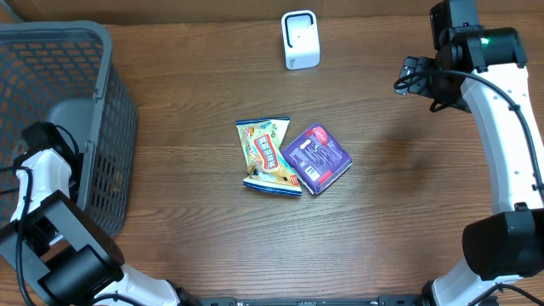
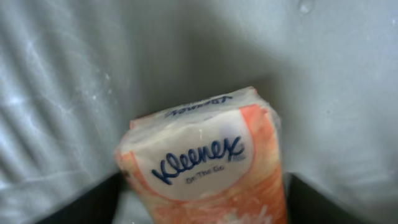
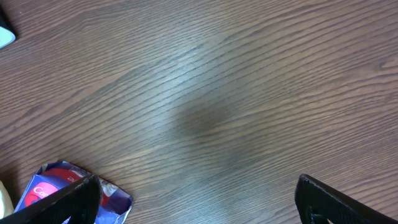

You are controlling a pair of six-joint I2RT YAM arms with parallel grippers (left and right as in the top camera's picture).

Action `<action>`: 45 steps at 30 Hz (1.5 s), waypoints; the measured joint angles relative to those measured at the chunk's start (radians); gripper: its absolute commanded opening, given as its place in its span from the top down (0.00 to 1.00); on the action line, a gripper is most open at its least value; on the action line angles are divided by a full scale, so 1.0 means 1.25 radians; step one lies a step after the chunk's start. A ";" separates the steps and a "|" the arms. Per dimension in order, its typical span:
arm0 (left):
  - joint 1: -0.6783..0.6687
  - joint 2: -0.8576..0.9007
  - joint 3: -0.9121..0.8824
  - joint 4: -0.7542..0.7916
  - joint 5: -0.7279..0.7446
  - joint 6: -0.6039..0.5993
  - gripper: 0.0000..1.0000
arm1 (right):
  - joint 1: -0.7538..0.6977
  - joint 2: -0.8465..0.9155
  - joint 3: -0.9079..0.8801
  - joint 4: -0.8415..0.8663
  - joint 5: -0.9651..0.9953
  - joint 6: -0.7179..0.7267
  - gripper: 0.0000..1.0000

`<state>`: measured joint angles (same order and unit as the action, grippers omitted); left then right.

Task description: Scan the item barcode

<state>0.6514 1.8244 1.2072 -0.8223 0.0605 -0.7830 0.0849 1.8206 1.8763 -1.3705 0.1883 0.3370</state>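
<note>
Left wrist view: the Kleenex pack (image 2: 202,155) sits deep inside the basket (image 1: 59,34), with the left gripper (image 2: 205,202) half-closed at its sides; whether it grips, I can't tell. Squeeze squarely before lifting clear of the basket. The right gripper (image 3: 196,205), far from the basket, gapes empty.

Overhead: fixed high, looks straight down on the surface (image 1: 187,229), far enough back to take in the basket (image 1: 59,51) at left, the scanner (image 1: 300,39) at the far edge and both arms. Left wrist: down inside the basket, very close on a tissue pack (image 2: 205,155) against the grey wall; shares only the basket with overhead. Right wrist: low, tilted down over bare wood; shares the purple packet (image 3: 59,177), cut off at its lower-left corner, with overhead.
</note>
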 measured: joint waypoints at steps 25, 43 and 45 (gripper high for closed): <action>-0.106 -0.349 0.617 -0.277 0.180 0.046 0.96 | 0.000 0.000 0.000 0.000 0.000 -0.001 0.00; -0.783 0.003 0.444 -0.504 -0.206 0.033 0.82 | 0.000 0.000 0.000 0.000 0.000 -0.001 0.00; -0.782 0.047 0.443 -0.521 -0.221 0.033 0.81 | 0.000 0.000 0.000 0.000 0.000 0.000 0.00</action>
<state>-0.3267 1.8828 1.7603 -1.4738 -0.2157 -0.7414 0.0849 1.8206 1.8763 -1.3705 0.1883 0.3367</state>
